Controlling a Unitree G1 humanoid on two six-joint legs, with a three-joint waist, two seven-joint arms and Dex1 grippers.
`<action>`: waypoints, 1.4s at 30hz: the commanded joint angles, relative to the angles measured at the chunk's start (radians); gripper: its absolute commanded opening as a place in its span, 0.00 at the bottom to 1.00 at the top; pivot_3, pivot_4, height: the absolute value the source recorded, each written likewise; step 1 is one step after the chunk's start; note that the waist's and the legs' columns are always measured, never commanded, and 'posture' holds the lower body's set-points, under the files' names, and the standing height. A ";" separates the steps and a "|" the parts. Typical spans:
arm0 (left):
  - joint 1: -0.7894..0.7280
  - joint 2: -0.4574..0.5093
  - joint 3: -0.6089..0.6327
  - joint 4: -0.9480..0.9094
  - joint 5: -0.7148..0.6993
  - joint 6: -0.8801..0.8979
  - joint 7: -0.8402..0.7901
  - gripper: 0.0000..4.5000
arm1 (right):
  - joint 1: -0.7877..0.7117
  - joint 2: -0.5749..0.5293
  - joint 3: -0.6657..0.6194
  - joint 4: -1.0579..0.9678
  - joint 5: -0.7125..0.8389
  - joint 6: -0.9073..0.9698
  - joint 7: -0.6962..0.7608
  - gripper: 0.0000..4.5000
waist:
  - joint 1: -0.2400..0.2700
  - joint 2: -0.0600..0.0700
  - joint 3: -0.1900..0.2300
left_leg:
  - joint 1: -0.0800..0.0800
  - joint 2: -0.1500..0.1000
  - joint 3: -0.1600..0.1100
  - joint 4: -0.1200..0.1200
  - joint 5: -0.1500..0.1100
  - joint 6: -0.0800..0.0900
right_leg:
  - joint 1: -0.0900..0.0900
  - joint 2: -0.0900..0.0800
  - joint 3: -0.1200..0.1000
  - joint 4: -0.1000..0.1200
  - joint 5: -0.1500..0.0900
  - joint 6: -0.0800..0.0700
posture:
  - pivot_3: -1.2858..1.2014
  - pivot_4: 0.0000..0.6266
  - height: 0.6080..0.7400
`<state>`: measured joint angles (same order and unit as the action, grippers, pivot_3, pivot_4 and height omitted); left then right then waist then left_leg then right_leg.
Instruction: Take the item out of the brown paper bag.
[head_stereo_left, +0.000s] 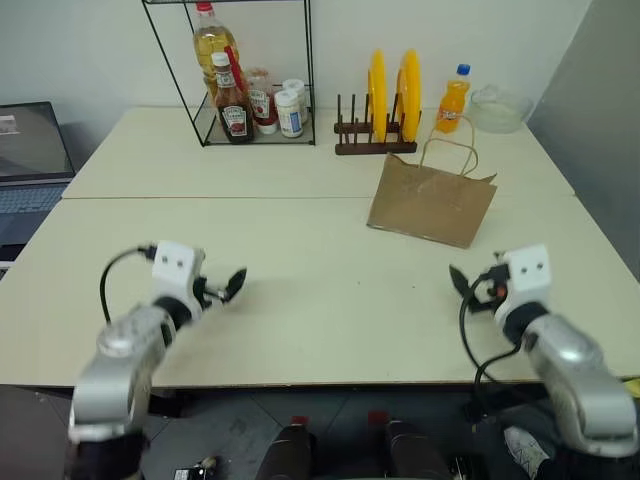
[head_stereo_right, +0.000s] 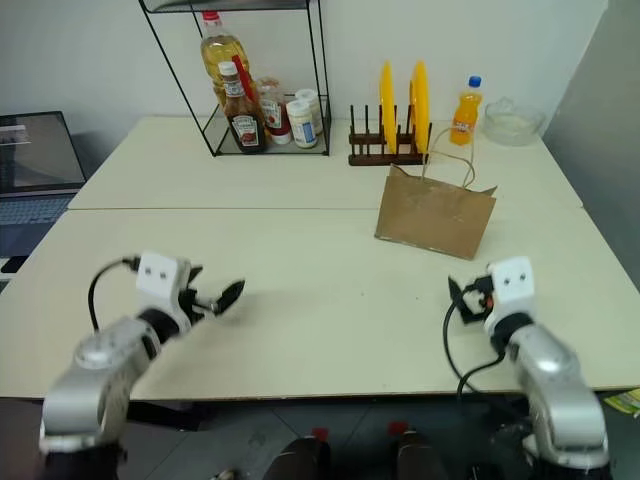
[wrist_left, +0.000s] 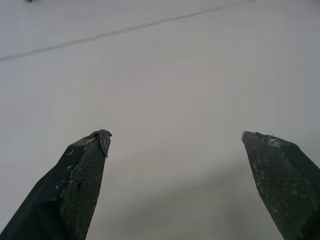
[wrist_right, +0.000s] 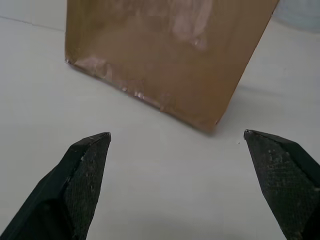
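The left claw (head_stereo_left: 232, 285) hangs above the near left part of the cream worktop (head_stereo_left: 300, 290) with its two black fingers spread wide and nothing between them; the left wrist view has bare worktop under the fingertips (wrist_left: 92, 165). The right claw (head_stereo_left: 462, 280) hangs above the near right part of the worktop, its fingers likewise spread apart and empty, and it points toward the brown paper bag (head_stereo_left: 432, 202), which the right wrist view shows standing ahead of it, apart from the fingertips. The bag stands upright on the worktop right of centre, its thin tan loop handles (head_stereo_left: 452, 152) rising from the open top; the item cannot be seen, so whether it sits inside cannot be told. At the left edge a laptop (head_stereo_left: 30, 165) sits open. Along the far side, a black wire rack (head_stereo_left: 245, 75) holds a ketchup bottle (head_stereo_left: 232, 105), a bottle of yellow oil (head_stereo_left: 212, 40) and small jars (head_stereo_left: 290, 110). To its right a dark wooden plate rack (head_stereo_left: 375, 135) carries two yellow plates (head_stereo_left: 392, 95) on edge, then an orange soda bottle (head_stereo_left: 453, 100) with a blue cap and a clear glass bowl (head_stereo_left: 498, 108).
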<state>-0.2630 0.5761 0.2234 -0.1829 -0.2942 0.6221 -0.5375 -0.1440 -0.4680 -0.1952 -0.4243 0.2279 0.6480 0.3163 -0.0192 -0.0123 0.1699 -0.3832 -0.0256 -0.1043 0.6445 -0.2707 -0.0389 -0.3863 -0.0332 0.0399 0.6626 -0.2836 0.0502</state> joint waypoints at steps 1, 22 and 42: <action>-0.252 0.053 -0.098 0.134 -0.047 -0.052 -0.217 1.00 | -0.197 -0.130 -0.030 0.146 0.045 -0.012 0.138 1.00 | -0.001 -0.001 0.002 | 0.000 0.000 0.000 0.000 0.000 0.000 | 0.000 0.000 0.000 0.001 0.000 0.000 | 0.52 0.24 1.00; -0.736 -0.066 -0.354 0.403 -0.009 -0.178 -0.607 1.00 | -1.093 -0.170 0.344 1.412 -0.233 -0.501 0.674 1.00 | -0.040 -0.003 0.012 | -0.018 0.001 0.016 0.002 0.003 -0.004 | -0.021 -0.005 0.004 0.004 0.003 -0.002 | 0.52 0.24 1.00; -0.685 -0.029 -0.335 0.330 -0.012 -0.161 -0.558 1.00 | -1.206 -0.120 0.308 1.639 -0.316 -0.609 0.688 0.01 | -0.040 -0.002 0.012 | -0.016 0.000 0.011 0.006 0.006 -0.004 | -0.024 -0.005 0.005 0.018 0.003 -0.002 | 0.52 0.24 1.00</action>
<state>-0.9274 0.5345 -0.1414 0.1688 -0.3026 0.4701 -1.1011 -1.3140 -0.5813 0.1382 1.2201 -0.0956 0.0532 1.0202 -0.0595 -0.0145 0.1824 -0.3992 -0.0257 -0.0933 0.6501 -0.2644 -0.0436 -0.4107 -0.0377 0.0451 0.6813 -0.2804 0.0482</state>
